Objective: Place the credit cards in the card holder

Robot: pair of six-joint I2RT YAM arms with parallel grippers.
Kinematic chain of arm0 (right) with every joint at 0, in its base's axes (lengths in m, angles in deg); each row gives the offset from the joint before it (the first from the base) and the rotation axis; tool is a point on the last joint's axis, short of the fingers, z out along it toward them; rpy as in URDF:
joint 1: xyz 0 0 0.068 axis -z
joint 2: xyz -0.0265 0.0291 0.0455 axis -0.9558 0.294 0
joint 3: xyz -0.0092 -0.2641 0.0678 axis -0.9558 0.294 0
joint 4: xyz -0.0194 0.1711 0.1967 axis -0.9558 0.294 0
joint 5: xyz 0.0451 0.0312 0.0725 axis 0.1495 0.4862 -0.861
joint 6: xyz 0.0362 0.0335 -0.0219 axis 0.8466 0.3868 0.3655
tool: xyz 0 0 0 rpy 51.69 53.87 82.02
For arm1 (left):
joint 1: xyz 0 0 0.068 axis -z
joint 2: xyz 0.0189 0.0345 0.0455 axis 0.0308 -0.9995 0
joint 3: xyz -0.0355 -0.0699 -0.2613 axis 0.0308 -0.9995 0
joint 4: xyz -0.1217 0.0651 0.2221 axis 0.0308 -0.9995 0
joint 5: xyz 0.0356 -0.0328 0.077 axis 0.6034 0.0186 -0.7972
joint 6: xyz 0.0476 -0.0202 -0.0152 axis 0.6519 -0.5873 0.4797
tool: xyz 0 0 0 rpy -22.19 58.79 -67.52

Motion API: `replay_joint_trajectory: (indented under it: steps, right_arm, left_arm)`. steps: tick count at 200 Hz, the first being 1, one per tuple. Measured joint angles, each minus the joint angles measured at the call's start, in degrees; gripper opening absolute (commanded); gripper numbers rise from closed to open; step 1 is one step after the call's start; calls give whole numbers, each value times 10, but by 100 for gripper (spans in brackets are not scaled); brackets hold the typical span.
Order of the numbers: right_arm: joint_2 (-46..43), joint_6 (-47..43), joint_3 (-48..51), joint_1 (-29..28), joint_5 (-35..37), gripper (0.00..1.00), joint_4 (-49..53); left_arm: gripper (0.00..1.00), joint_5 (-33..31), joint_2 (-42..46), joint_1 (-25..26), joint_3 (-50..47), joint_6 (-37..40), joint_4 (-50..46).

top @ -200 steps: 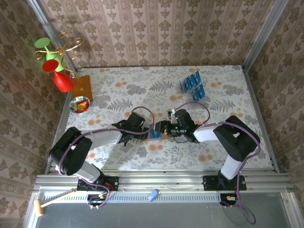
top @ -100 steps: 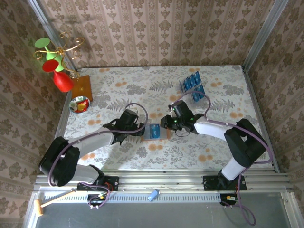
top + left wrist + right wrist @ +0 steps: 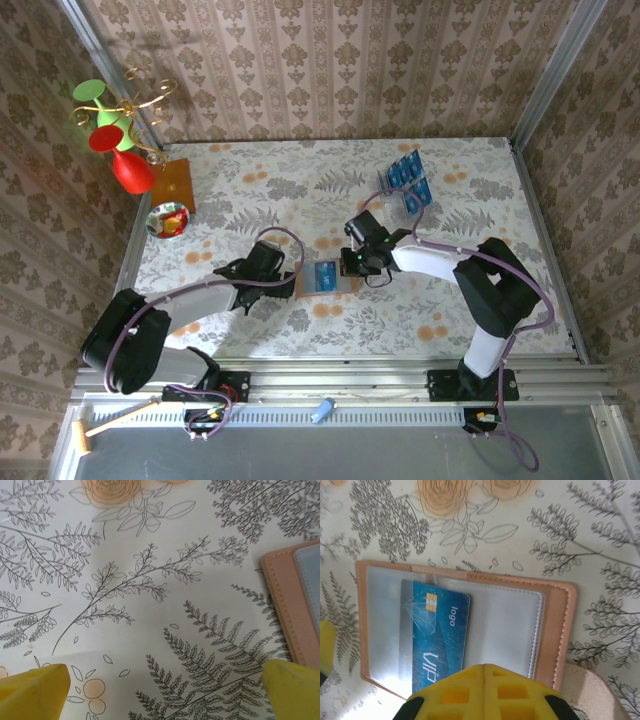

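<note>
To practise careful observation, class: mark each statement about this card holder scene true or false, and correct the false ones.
1. A blue credit card sits inside the open card holder. True.
2. The right gripper has its fingers spread wide apart. False: its fingers are pressed together, above the holder.
3. The left gripper is open over the floral tablecloth, beside the holder's edge. True.
4. The clear rack beyond the holder is empty. False: blue cards stand in it.
</note>
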Motion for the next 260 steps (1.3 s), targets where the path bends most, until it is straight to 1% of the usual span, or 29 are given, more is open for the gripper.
replay_joint_trajectory:
  steps: [56,167,260]
  right_arm:
    - [30,0,-17,-8,2,0,7]
    - [60,0,-42,-24,1,0,7]
    - [72,14,-56,-31,-3,0,2]
  left_arm:
    - [100,1,-26,0,4,-12,-4]
    - [100,7,-65,2,36,-12,-1]
    - [100,3,-73,9,38,-13,14]
